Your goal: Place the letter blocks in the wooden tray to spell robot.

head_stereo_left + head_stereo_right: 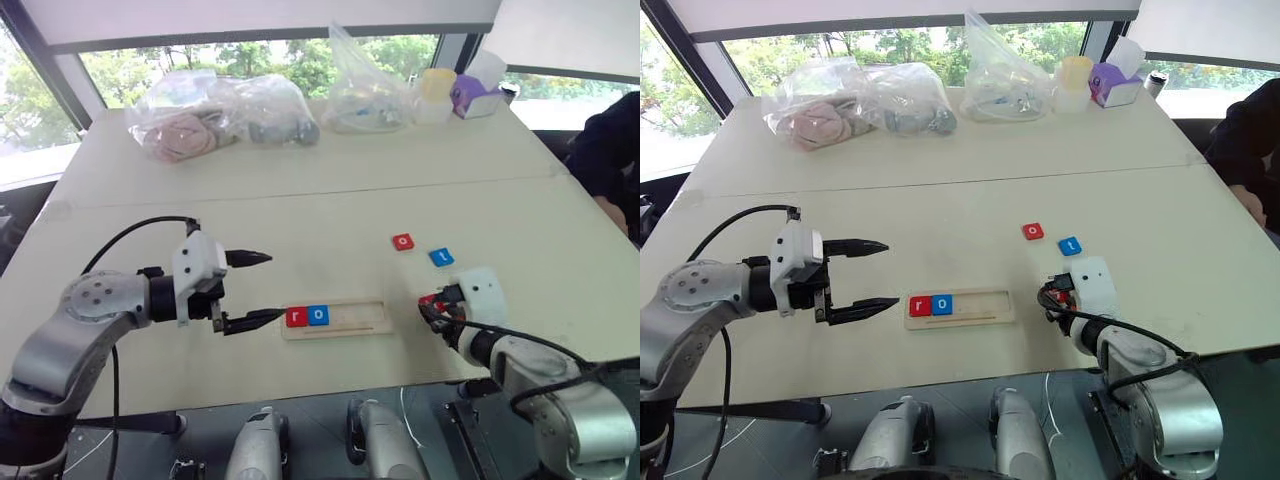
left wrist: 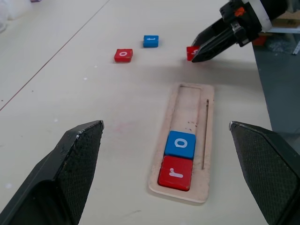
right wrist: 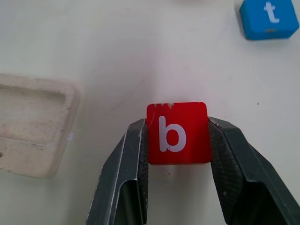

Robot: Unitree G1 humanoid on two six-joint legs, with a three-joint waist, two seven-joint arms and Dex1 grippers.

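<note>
While we look down from the head camera, clear plastic bags [image 1: 215, 115] lie along the far edge of the bench [image 1: 300, 215], with a pale cup [image 1: 436, 92] and a purple box [image 1: 478, 98] beside them, all well apart from the work. A person's dark sleeve [image 1: 608, 150] shows at the far right. Nothing lies between the loose blocks and the wooden tray [image 1: 337, 319]. The tray lies near the front edge, its length running left to right, with a red r block [image 1: 296, 317] and a blue o block [image 1: 318, 316] side by side at its left end. Beyond its right end a red o block [image 1: 402, 241] and a blue t block [image 1: 441, 257] rest on the bench. Our left gripper [image 1: 258, 290] hangs just left of the tray, pointing right, its two fingers spread wide and empty. Our right gripper [image 1: 432, 308] sits right of the tray, angled down.

Through the left wrist view, we see the tray running away from us, the r block nearest, the blue o block touching it, the rest of the tray bare. The right gripper appears past the tray's far end with a red block at its tips.

From the right wrist view, the fingers [image 3: 126, 173] are clamped on a red b block [image 3: 178, 133], one on each side, its white letter upright toward us. The tray's end is nearby, and the t block lies apart.
</note>
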